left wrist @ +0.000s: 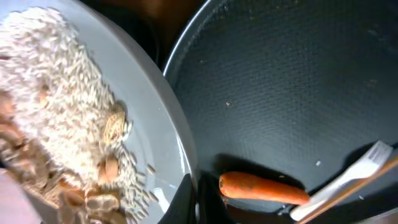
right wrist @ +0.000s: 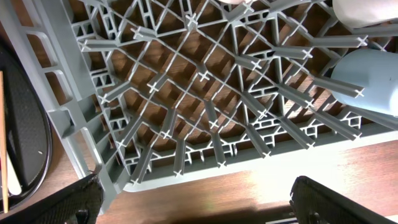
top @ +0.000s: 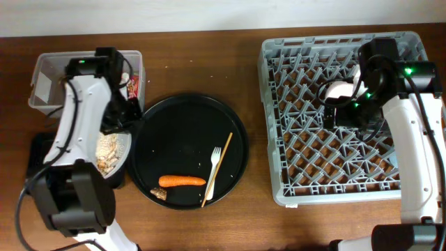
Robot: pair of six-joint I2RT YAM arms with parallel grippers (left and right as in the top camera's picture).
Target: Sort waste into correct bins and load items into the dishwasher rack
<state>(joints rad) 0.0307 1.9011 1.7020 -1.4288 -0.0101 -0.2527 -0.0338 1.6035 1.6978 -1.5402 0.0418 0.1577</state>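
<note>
my left gripper (left wrist: 196, 204) pinches the plate (left wrist: 158, 130) at its right rim, rice (left wrist: 56, 87) on it, left of the round tray (left wrist: 280, 81) holding the carrot (left wrist: 261, 188). my right gripper (right wrist: 199, 202) hangs spread and empty over the rack (right wrist: 62, 118), blue cup (right wrist: 367, 81) inside.

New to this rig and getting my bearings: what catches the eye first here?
The big grey rack fills the right side, a light-blue cup among its pegs. On the round black tray in the middle lies an orange carrot; at left, a white plate heaped with rice.
</note>
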